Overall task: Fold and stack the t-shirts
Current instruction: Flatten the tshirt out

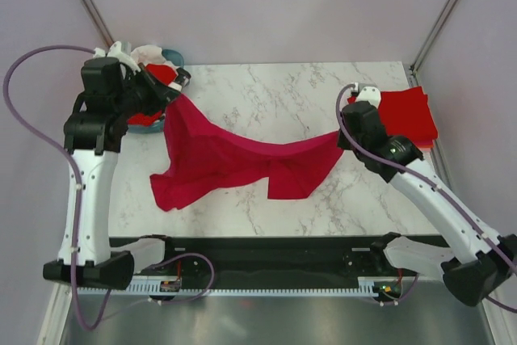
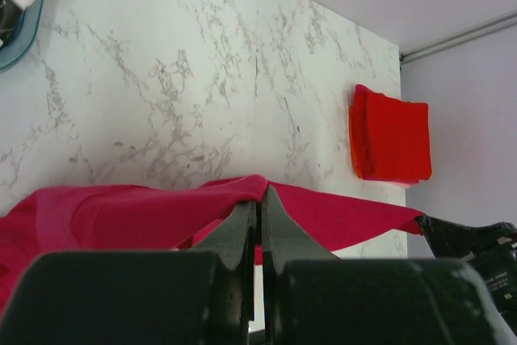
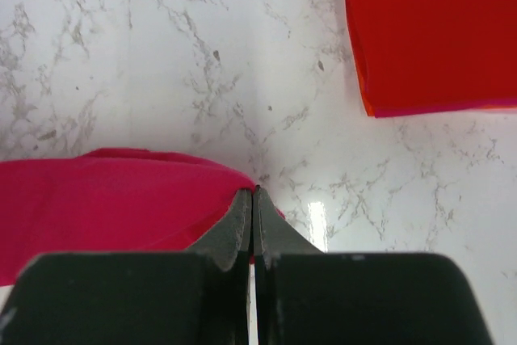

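A crimson-pink t-shirt (image 1: 234,159) hangs stretched between my two grippers over the marble table, its lower part drooping onto the table. My left gripper (image 1: 179,96) is shut on its left corner; in the left wrist view (image 2: 260,193) the cloth (image 2: 121,216) drapes over the fingertips. My right gripper (image 1: 342,136) is shut on its right corner; the right wrist view (image 3: 254,195) shows the cloth (image 3: 105,199) pinched there. A folded bright red t-shirt (image 1: 406,115) lies at the right back of the table, also in the left wrist view (image 2: 392,135) and the right wrist view (image 3: 436,30).
A teal basket (image 1: 171,58) holding more red and white cloth stands at the back left behind my left arm. The marble table (image 1: 283,94) has a black front rail. Grey walls close in on both sides.
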Action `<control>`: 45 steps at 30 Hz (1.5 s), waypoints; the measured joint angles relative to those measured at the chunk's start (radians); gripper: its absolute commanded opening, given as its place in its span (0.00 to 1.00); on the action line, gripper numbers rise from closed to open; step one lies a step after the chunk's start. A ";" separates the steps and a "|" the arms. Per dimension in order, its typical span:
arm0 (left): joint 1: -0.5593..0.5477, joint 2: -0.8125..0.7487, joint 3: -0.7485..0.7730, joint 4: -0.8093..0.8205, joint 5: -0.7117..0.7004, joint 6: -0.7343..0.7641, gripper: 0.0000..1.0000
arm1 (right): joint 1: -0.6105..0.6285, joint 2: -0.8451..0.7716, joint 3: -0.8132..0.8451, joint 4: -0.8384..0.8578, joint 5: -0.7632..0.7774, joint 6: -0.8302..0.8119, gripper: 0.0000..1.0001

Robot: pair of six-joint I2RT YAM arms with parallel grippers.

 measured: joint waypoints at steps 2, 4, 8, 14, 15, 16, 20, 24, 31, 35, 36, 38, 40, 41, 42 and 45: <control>0.002 0.090 0.064 0.008 0.002 0.000 0.02 | -0.001 0.074 0.078 -0.010 0.020 -0.001 0.00; 0.003 0.167 0.157 0.002 0.004 -0.001 0.02 | -0.003 0.125 0.188 -0.041 0.029 -0.004 0.00; 0.010 0.255 0.402 -0.013 0.007 -0.003 0.02 | -0.005 0.148 0.451 -0.038 0.027 -0.022 0.00; 0.015 0.131 0.583 0.008 0.012 -0.029 0.02 | -0.006 -0.037 0.577 -0.014 -0.068 -0.047 0.00; 0.015 0.086 0.583 0.008 0.014 -0.036 0.02 | -0.006 -0.080 0.577 -0.017 -0.095 -0.047 0.00; 0.015 0.046 0.581 0.009 0.015 -0.042 0.02 | -0.005 -0.113 0.577 -0.018 -0.116 -0.047 0.00; 0.015 -0.125 0.567 0.009 0.018 -0.061 0.02 | -0.006 -0.275 0.578 -0.019 -0.214 -0.039 0.00; 0.015 -0.228 0.637 0.014 0.011 -0.084 0.02 | -0.006 -0.376 0.623 -0.038 -0.261 -0.022 0.00; 0.015 -0.214 0.670 0.072 0.035 -0.138 0.02 | -0.006 -0.399 0.726 -0.038 -0.256 -0.006 0.00; 0.015 -0.171 0.524 0.134 0.073 -0.160 0.02 | -0.005 -0.398 0.661 -0.034 -0.192 -0.006 0.00; 0.015 -0.152 0.475 0.145 0.084 -0.161 0.02 | -0.006 -0.397 0.628 -0.031 -0.163 -0.006 0.00; 0.015 -0.098 0.389 0.163 0.090 -0.163 0.02 | -0.006 -0.393 0.539 -0.012 -0.098 -0.005 0.00; 0.015 -0.050 0.280 0.209 0.091 -0.164 0.02 | -0.006 -0.372 0.443 -0.002 -0.029 0.001 0.00; 0.015 -0.032 0.219 0.228 0.090 -0.164 0.02 | -0.006 -0.358 0.391 0.019 -0.001 0.002 0.00; 0.015 -0.006 0.161 0.249 0.090 -0.166 0.02 | -0.006 -0.338 0.344 0.031 0.029 0.003 0.00; 0.015 0.088 0.036 0.286 0.099 -0.173 0.02 | -0.006 -0.248 0.243 0.066 0.096 0.005 0.00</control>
